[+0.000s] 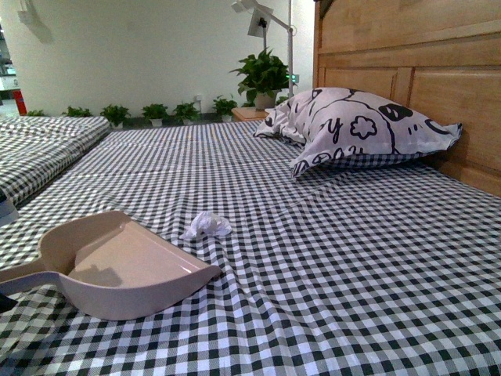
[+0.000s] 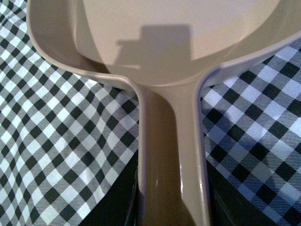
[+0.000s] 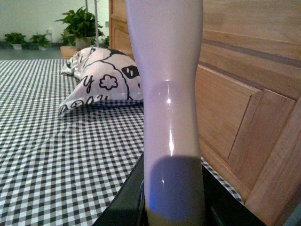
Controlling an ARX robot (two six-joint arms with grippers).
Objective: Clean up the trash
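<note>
Two grippers are working, and both are clamping tools. The left gripper [image 2: 171, 214] is gripping the dustpan handle [image 2: 171, 141], dark jaws pressing in on either side; the right gripper [image 3: 174, 212] is clenching a glossy white handle [image 3: 164, 70] that is standing upright, with its working end out of shot, so I cannot tell what tool it is.

Out from the left grip, the dustpan [image 1: 117, 301] is lying flat on the checked sheet [image 1: 352, 258] with its pan empty. The trash [image 1: 207, 225], a small crumpled white wad, is sitting just beyond the dustpan's open lip, near it but not touching, and nothing is shielding it. The pillow [image 1: 352, 125] is resting well beyond the dustpan, against the wooden headboard [image 1: 438, 86].

Now the risks. That wad is looking very light, so a dustpan shoved forward is likely to bump it away rather than scoop it. The sheet is rippling right at the dustpan's lip, and the lip could be catching a fold and bunching the cloth, lifting the edge so the wad slips under. The right arm is not showing in the front view at all and is looking well apart from the dustpan, close to the headboard, so a wide swing in could be clipping the wood or the pillow, or flicking the wad past the dustpan instead of into it.
</note>
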